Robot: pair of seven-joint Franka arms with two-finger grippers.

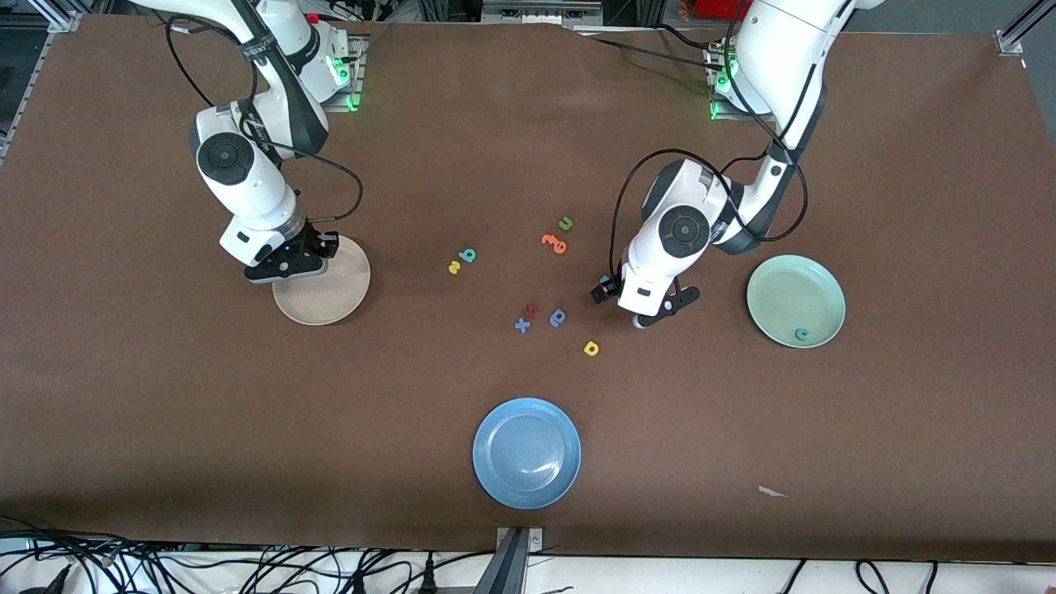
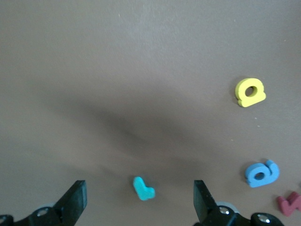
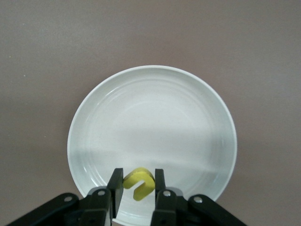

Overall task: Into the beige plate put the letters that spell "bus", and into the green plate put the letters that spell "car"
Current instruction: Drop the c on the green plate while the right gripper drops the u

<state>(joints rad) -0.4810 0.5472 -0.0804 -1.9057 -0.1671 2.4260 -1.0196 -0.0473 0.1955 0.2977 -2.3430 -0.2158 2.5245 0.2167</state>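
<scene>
— Yellow "u" [image 3: 138, 182]: where is it?
— Pinched in the right gripper [image 3: 136, 188], over the beige plate [image 1: 351, 285].
— And the left gripper [image 2: 140, 200]?
— Jaws wide apart, holding nothing, low over the teal "r" [image 2: 143, 189], which lies on the table between the fingers.
— The green plate [image 1: 813, 280]?
— Teal "c" [image 1: 801, 334] sits in it at six o'clock. Yellow "a" [image 1: 591, 348], yellow "s" [image 1: 454, 267] and teal "b" [image 1: 469, 255] lie on the table.
</scene>
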